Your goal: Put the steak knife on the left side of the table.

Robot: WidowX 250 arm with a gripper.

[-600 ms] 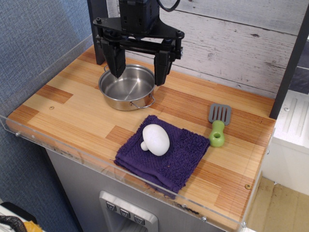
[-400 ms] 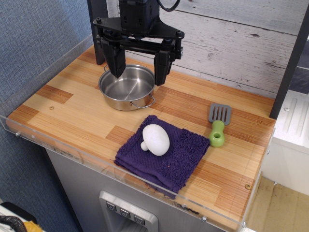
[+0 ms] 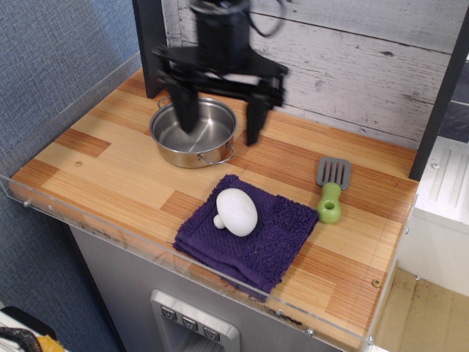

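- Far left, a blue textured wall (image 3: 44, 66) runs alongside the desk (image 3: 110, 169), a top of pale and reddish wooden strips with a clear acrylic rim (image 3: 88, 227) along its near and left edges.
- Toward the back left of the desk sits a stainless steel pot (image 3: 193, 133), shiny and round, with a thin wire handle on its near-right side.
- Above the pot hangs the pincer (image 3: 218, 117), black and motion-blurred, its two fingers spread wide apart with nothing between them; the left finger (image 3: 187, 110) shows over the pot's bowl, the right finger (image 3: 256, 117) over the wood just past the pot's right rim (how high it hangs over the desk I can't tell from here).
- In the middle, near the front edge, lies a folded purple cloth (image 3: 271, 235), and on its left half rests a white mushroom (image 3: 235, 211), cap up and tilted, its short stem pointing left.
- To the right of the cloth, just beside its far corner but apart from it, lies the steak knife (image 3: 331, 189), really a toy spatula: grey slotted head toward the back wall, chunky lime-green handle with a hole toward the front. It lies flat on the right side of the desk, well apart from the pincer.
- Behind everything, a whitewashed plank wall (image 3: 352, 44).
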